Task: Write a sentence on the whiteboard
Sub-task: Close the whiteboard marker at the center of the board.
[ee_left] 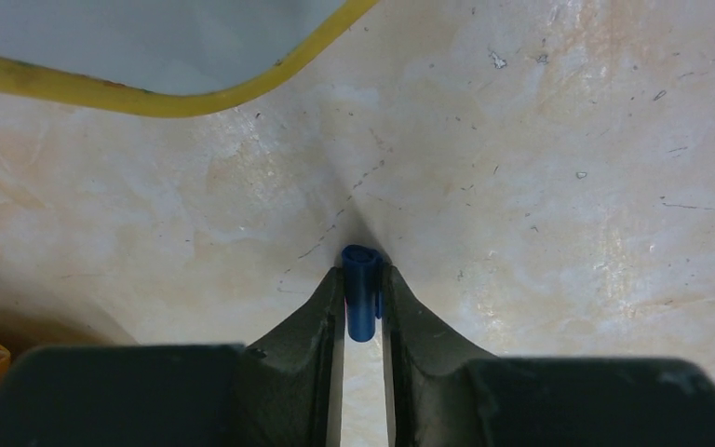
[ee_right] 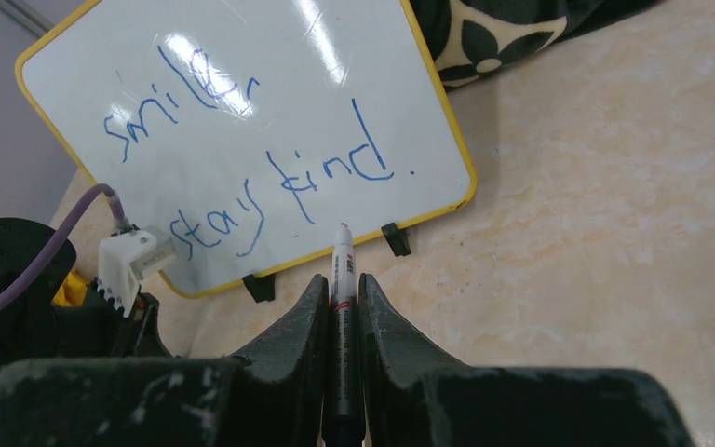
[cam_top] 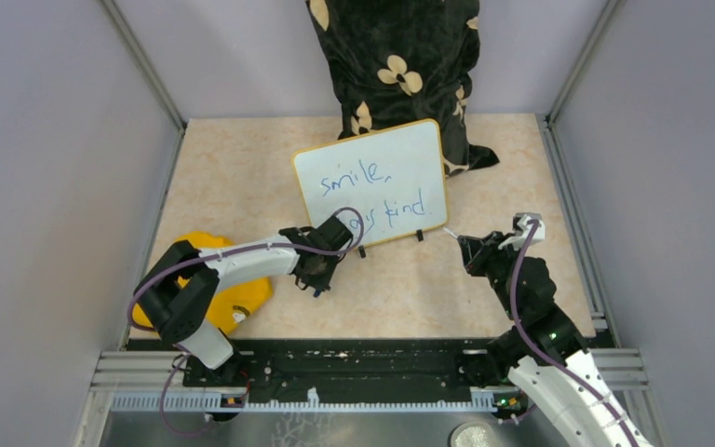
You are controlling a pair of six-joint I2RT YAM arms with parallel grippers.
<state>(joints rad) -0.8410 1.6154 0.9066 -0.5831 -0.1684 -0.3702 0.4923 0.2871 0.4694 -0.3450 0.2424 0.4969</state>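
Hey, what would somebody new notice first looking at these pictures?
Probably the whiteboard propped at the middle of the table, with the sentence "smile, stay kind" in blue across it. Next, the right gripper clamps a marker pointing at the board's lower edge, and the left gripper pinches a blue cap near its lower left corner.

Left arm and right arm alike: matt black joint housings, smooth white link shells; a lilac cable loops along each, ending in a white ribbed connector block; left gripper and right gripper share one build: dark, scuffed, wedge-shaped fingers.
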